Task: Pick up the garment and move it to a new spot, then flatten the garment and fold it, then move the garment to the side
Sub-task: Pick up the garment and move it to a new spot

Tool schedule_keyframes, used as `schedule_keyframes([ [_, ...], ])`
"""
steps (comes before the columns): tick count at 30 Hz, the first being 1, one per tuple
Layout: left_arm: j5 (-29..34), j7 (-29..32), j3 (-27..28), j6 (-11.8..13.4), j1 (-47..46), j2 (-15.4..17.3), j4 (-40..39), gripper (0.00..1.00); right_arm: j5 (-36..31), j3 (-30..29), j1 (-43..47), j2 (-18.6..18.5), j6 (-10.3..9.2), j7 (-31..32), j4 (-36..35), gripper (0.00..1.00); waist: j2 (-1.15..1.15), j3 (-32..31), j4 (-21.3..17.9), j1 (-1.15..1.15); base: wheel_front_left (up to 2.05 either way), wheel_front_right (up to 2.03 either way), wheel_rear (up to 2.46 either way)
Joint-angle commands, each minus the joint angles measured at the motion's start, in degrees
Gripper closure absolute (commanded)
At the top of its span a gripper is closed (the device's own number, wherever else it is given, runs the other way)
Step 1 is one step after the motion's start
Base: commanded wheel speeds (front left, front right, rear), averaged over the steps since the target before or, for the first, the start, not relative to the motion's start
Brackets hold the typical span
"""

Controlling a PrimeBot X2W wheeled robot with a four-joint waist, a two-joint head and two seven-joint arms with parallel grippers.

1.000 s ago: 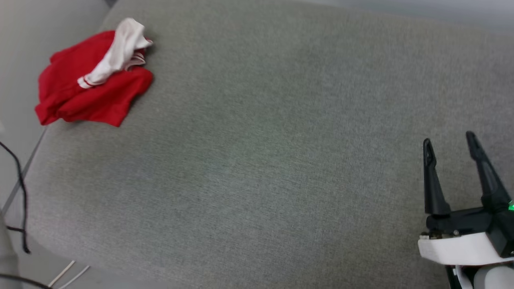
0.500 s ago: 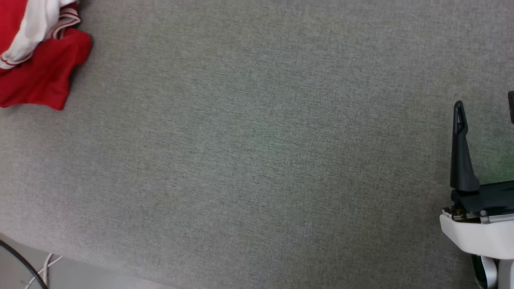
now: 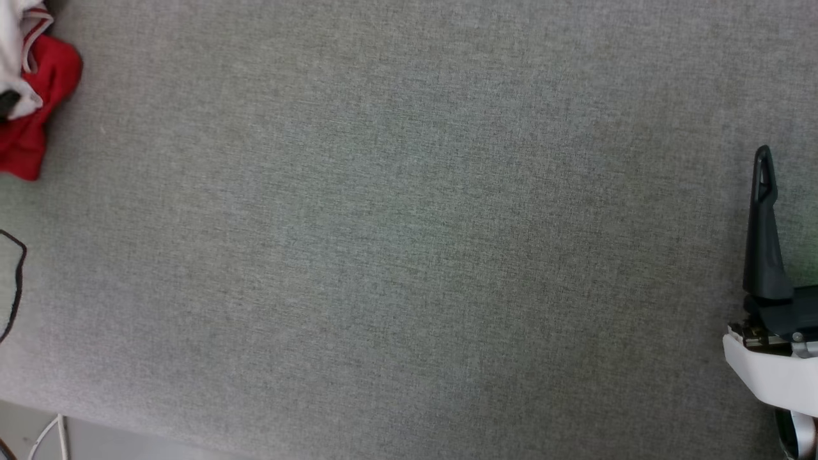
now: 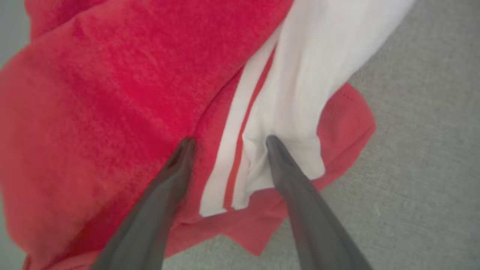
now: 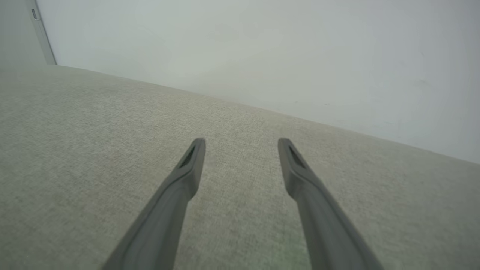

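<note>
The grey cushion (image 3: 409, 230), a broad slab of tightly woven, faintly mottled upholstery, lies mostly bare. The garment (image 3: 25, 144) sits crumpled at its far left edge: soft red knit heaped in loose folds, with a white sleeve (image 4: 307, 75) draped over it and ending in red-and-white striped trim (image 4: 240, 150).

By my reading the task has barely begun. The pick-up is not yet made, and moving, flattening, folding and setting aside all remain.

The left gripper (image 4: 229, 139) hangs over the heap, its long, dark, tapering fingers apart and straddling the trim, gripping nothing. The right gripper (image 5: 242, 140) hovers near the cushion's right edge, fingers spread and empty. A thin black cable (image 3: 16, 281) loops at the left edge.
</note>
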Motion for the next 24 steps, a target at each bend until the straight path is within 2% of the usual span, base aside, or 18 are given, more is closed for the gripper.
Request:
schedule_keyframes([
  [1,-1.4,1.8,-1.1,0.0,0.2,0.1,0.6,0.0,-0.4,0.0,-0.4,-0.4,-0.04,-0.1,-0.4,0.0,0.0,0.6,-0.2,-0.01,0.0,0.0,0.0],
  [4,-4.0,5.4,-3.7,0.0,0.3,-0.5,1.7,0.0,-0.5,0.0,-0.6,-0.5,-0.04,-0.1,-0.8,0.0,0.0,1.3,-0.4,-0.01,0.0,0.0,0.0],
  [8,-5.7,7.2,-6.6,0.0,0.5,-1.1,3.7,0.0,-0.5,0.3,-0.8,-0.4,-0.04,-0.1,-1.1,0.0,0.0,1.6,-0.7,-0.01,0.0,0.0,0.0],
  [10,-5.9,6.8,-7.6,0.0,0.2,-1.0,4.3,0.98,-0.3,0.3,-1.0,-0.3,-0.04,-0.1,-1.0,0.0,0.0,1.5,-0.8,-0.01,0.0,0.0,0.0],
  [16,-5.7,2.3,-9.6,0.1,-2.5,2.9,3.2,1.0,0.3,0.9,-1.1,0.4,-0.04,-0.1,-0.1,0.0,0.0,-1.0,-1.2,-0.01,0.0,0.0,0.0],
  [24,-3.7,-3.0,-13.8,0.0,-6.8,7.9,-2.1,1.0,2.0,2.8,-1.6,1.5,-0.04,-0.1,2.5,0.0,0.0,-7.5,-2.0,-0.01,0.0,0.0,0.0],
])
